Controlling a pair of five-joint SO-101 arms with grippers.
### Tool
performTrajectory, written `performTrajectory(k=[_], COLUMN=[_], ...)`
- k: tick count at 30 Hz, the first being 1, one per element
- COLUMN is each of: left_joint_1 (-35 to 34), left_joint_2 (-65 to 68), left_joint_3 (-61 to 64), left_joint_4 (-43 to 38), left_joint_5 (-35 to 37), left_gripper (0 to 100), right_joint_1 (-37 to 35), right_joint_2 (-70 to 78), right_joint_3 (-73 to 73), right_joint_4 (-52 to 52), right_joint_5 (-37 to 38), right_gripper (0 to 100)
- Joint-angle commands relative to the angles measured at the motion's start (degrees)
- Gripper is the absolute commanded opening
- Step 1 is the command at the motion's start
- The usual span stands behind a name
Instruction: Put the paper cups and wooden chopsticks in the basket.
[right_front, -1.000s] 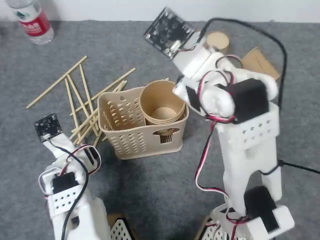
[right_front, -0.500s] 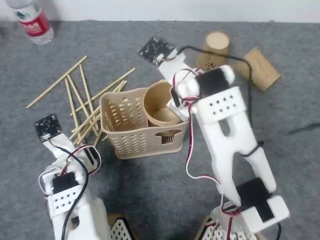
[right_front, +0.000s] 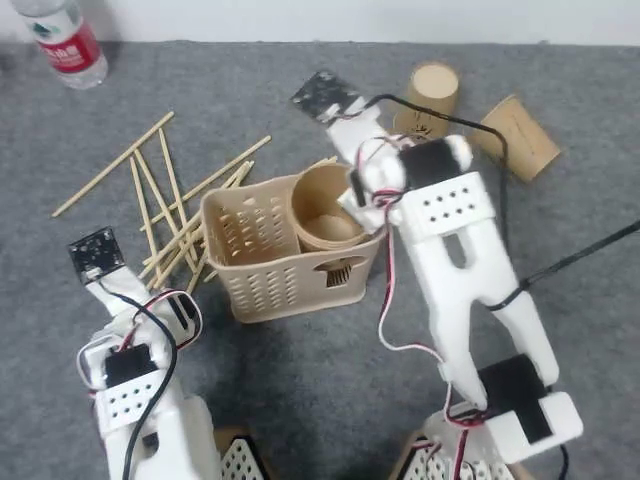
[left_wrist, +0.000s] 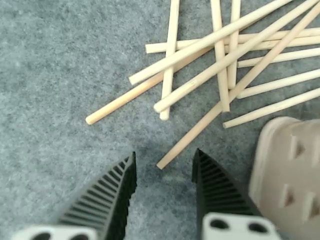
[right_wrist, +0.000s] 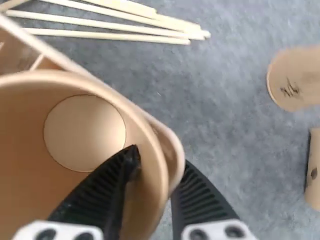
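- The grey surface (right_front: 300, 400) carries everything. One basket (right_front: 270, 285) stands on it between the two sets of fingers.
- One nest of paper cups (right_front: 322, 205) sits inside the basket; how many are nested I cannot tell. The right fingers (right_wrist: 112, 185) are narrow and pinch its rim, one inside the cup and one outside. The basket's edge lies against the outer one.
- To do this step well, I judge the grip should part cleanly, so that the nest settles and the basket is not dragged or tipped.
- Two loose cups (right_front: 435, 88), one standing and one lying on its side, are beyond the right fingers.
- Roughly ten wooden chopsticks (left_wrist: 218, 50) overlap just ahead of the left fingers (left_wrist: 112, 192), which stand part open and empty. None is in the basket yet.
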Motion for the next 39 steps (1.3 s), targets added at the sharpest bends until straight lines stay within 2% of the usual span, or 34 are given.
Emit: performTrajectory(k=[1,6,14,20,22,26,28,34,39], left_joint_1=[0.4,0.4,0.4,0.4,0.4,0.4,0.4,0.1,0.0], left_joint_2=[-0.6,-0.6,-0.6,-0.6,-0.6,-0.6,-0.6,-0.6,-0.6], left_joint_3=[-0.4,-0.4,-0.4,-0.4,-0.4,-0.4,-0.4,-0.6,-0.7], left_joint_4=[-1.3,-1.3,-1.3,-1.3,-1.3,-1.3,-1.2,-1.1,-0.9], left_joint_5=[0.2,0.2,0.3,0.3,0.3,0.3,0.2,0.4,0.4], left_gripper=[17,17,17,17,17,17,17,17,17], right_joint_1=[6.2,11.0,11.4,11.5,11.5,12.9,13.2,13.8,17.5], right_joint_2=[-2.3,-3.7,-3.6,-2.3,-2.4,-4.2,-7.0,-20.0,-27.8], right_joint_3=[-1.7,-4.9,-12.7,-11.3,-11.3,-11.7,-13.4,-23.2,-16.6], right_joint_4=[2.4,5.1,9.1,9.5,9.8,10.7,10.3,10.9,12.9], right_joint_5=[0.4,0.4,0.4,0.0,-0.1,-0.1,0.8,3.2,2.0], right_gripper=[0.6,0.6,0.6,0.8,5.3,26.2,31.5,27.3,24.1])
